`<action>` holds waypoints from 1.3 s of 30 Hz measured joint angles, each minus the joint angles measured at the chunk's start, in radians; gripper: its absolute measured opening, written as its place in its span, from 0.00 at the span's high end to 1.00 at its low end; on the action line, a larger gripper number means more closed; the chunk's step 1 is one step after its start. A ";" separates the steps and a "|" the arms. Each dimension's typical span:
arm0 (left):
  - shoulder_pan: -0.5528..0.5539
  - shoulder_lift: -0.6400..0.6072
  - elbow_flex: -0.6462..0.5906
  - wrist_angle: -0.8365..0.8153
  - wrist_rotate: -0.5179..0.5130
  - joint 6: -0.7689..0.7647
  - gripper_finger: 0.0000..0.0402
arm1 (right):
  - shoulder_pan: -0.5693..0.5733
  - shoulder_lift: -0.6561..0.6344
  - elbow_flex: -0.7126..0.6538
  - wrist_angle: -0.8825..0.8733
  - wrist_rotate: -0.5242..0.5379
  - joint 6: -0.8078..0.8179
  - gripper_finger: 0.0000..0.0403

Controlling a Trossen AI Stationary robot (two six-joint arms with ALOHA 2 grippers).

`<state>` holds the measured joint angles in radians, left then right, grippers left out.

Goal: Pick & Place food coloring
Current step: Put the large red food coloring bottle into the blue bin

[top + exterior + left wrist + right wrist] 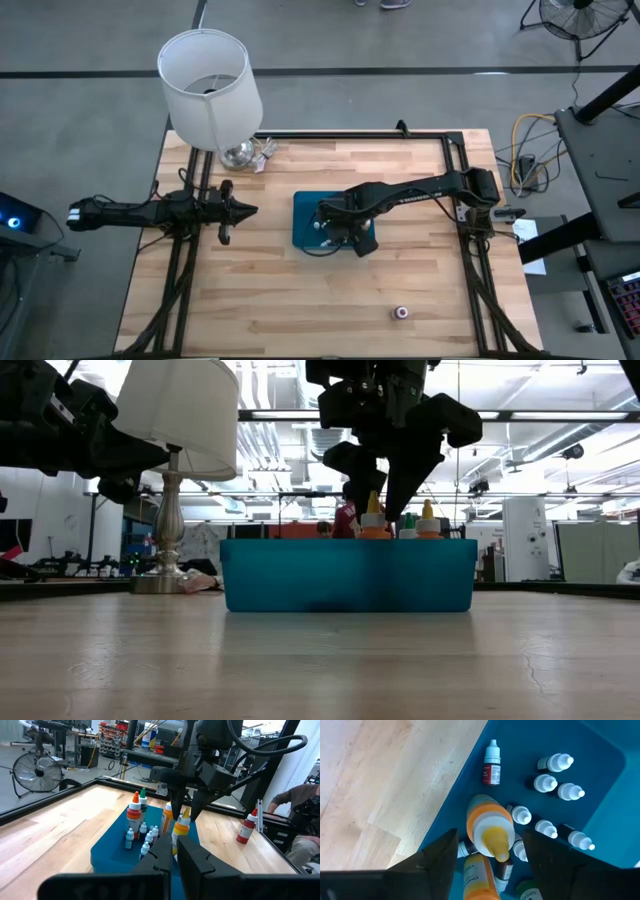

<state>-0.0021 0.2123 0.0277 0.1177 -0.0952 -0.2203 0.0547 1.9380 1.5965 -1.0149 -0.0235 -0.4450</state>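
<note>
A: Right, where does the right gripper (490, 851) stand?

B: Over the blue tray (303, 222) in the middle of the table (300, 300), fingers spread apart on either side of a bottle with a yellow cap (490, 831) that stands upright inside. Nothing is held; I judge this one has just been set down, or is about to be let go.

A: And the rest of the food coloring?

B: Mostly in the tray: a cluster of small white-capped bottles (555, 782), one of them lying on its side (491, 762), plus taller orange-topped ones (134, 812). One red-capped bottle (246, 827) stands on the wood outside the tray, alone near the table's front edge.

A: How to do this step well?

B: Lift straight up with the fingers kept wide, so neither brushes the yellow cap or tips its neighbours, which stand close around it.

A: The left gripper (245, 209)?

B: Closed and empty, waiting near the lamp (210, 85), well apart from the tray
</note>
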 joint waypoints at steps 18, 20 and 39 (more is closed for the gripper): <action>0.000 0.000 0.000 0.001 0.000 0.000 1.00 | 0.013 -0.131 0.015 -0.022 -0.002 0.027 0.46; 0.000 0.000 0.000 0.000 0.000 0.000 1.00 | 0.021 -0.151 0.015 -0.032 -0.003 0.041 0.46; 0.000 0.000 0.000 0.001 0.000 0.000 1.00 | 0.178 -0.230 0.015 -0.051 -0.040 0.137 0.46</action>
<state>-0.0021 0.2122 0.0277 0.1185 -0.0948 -0.2199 0.2326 1.7081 1.6119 -1.0657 -0.0635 -0.3076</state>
